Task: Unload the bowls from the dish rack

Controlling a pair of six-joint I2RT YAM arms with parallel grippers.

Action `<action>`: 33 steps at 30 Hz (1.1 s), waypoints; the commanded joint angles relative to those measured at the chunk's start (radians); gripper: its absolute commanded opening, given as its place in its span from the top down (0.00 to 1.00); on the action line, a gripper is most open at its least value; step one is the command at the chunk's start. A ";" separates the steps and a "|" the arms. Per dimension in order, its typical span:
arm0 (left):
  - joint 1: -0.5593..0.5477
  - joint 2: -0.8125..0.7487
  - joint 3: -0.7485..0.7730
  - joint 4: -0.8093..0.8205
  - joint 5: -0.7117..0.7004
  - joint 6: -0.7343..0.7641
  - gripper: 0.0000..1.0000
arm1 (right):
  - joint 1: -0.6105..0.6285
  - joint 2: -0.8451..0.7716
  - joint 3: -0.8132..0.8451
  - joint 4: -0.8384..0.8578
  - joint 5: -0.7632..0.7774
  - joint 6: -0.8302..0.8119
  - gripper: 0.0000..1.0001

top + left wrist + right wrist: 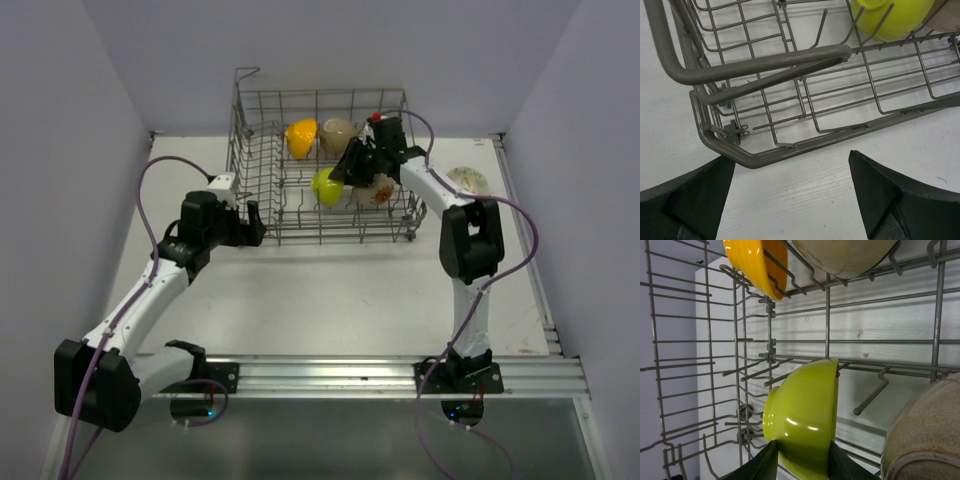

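The grey wire dish rack stands at the table's back. In it are a yellow-orange bowl, a beige bowl, a lime-green bowl and a speckled bowl. My right gripper reaches into the rack. Its jaws are shut on the lime-green bowl, one finger on each side, the bowl standing on edge among the tines. My left gripper is open and empty above the table just outside the rack's front-left corner.
A patterned plate lies on the table right of the rack. Purple walls close in left and right. The speckled bowl sits close beside the green one.
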 commanded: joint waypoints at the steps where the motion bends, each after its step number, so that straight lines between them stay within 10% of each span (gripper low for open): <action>1: -0.007 -0.007 0.001 0.030 0.028 0.020 0.00 | 0.045 -0.066 -0.065 0.229 -0.153 0.100 0.66; 14: -0.005 -0.007 -0.001 0.027 0.003 0.020 0.00 | 0.020 -0.136 -0.355 0.711 -0.228 0.394 1.00; 33: -0.007 0.008 -0.001 0.019 -0.009 0.020 0.00 | -0.003 -0.144 -0.458 1.044 -0.259 0.603 1.00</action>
